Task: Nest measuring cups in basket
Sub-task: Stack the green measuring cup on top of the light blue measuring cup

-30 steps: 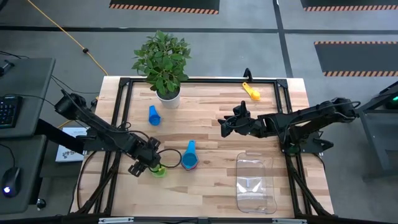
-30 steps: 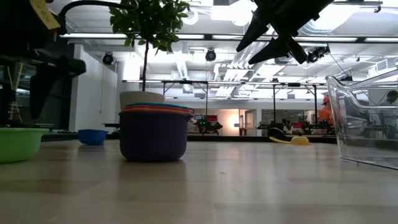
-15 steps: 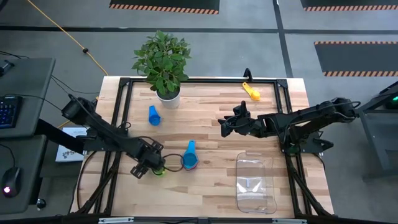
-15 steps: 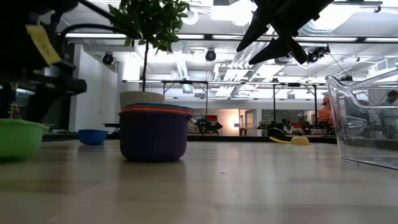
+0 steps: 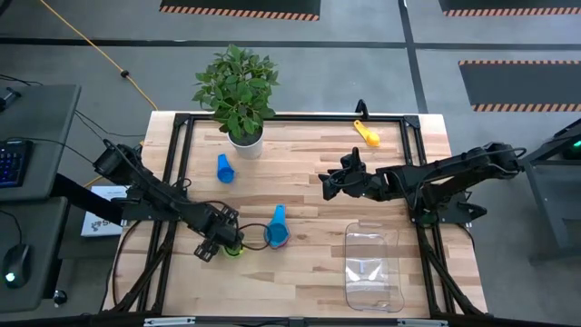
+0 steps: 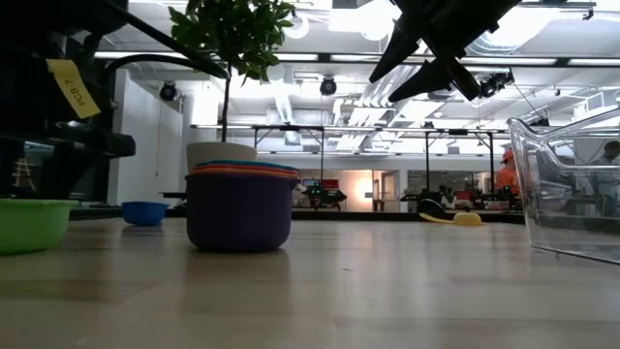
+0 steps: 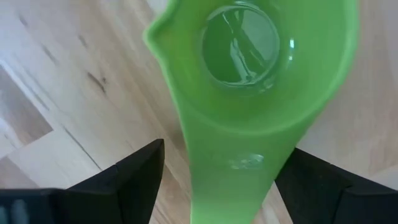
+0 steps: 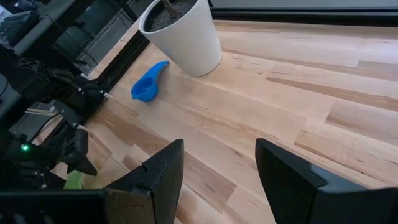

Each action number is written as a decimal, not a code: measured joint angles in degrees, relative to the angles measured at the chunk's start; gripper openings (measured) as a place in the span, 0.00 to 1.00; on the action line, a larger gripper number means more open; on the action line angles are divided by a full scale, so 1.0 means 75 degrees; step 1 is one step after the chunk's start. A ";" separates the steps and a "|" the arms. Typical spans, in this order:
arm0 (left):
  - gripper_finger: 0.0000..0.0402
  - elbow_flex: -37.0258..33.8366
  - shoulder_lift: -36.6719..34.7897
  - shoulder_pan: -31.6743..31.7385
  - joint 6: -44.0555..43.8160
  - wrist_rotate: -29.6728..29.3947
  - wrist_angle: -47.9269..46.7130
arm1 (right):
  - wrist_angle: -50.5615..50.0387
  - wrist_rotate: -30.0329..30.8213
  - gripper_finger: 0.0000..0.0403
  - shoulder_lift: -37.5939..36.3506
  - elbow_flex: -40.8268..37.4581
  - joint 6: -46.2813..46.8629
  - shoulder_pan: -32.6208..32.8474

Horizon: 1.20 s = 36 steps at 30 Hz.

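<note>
**Left hand astride the green cup**

From above: left hand [image 5: 216,242] shifted slightly toward the nested stack [image 5: 277,236] since a second ago, low over the green cup [image 5: 234,249] on the wooden worktop [image 5: 309,272]. Right hand [image 5: 329,182] unmoved, raised mid-worktop. Clear basket [image 5: 374,269] near the front edge on the right.

At worktop level: green cup [image 6: 31,222] at left, dark blue stack [image 6: 240,207] centre (rims layered).

Left wrist: fingers [image 7: 134,174] spread wide either side of the glossy green handle, not gripping.

Right wrist: fingers [image 8: 158,171] parted, nothing between.
</note>
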 joint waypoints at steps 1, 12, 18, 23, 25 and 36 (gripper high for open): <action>0.66 0.0001 0.0000 0.0000 -0.0033 -0.0003 0.0000 | 0.0000 0.0000 0.47 0.0000 0.0000 0.0000 -0.0003; 0.44 0.0001 0.0000 0.0000 -0.0492 -0.0168 -0.0003 | 0.0000 0.0000 0.47 0.0000 0.0000 0.0023 -0.0003; 0.40 0.0000 -0.0081 0.0000 -0.0522 -0.0163 -0.0050 | 0.0000 -0.0003 0.47 0.0000 0.0000 0.0023 -0.0003; 0.39 0.0000 -0.0296 0.0000 -0.0648 -0.0160 -0.0083 | 0.0002 -0.0024 0.47 0.0000 0.0000 0.0055 0.0000; 0.39 0.0000 -0.0438 0.0000 -0.0647 -0.0160 -0.0160 | 0.0002 -0.0035 0.47 0.0000 0.0000 0.0055 0.0000; 0.39 0.0698 -0.1373 0.0376 -0.0508 -0.0267 -0.1068 | 0.0023 -0.0006 0.47 0.0000 0.0000 0.0055 0.0000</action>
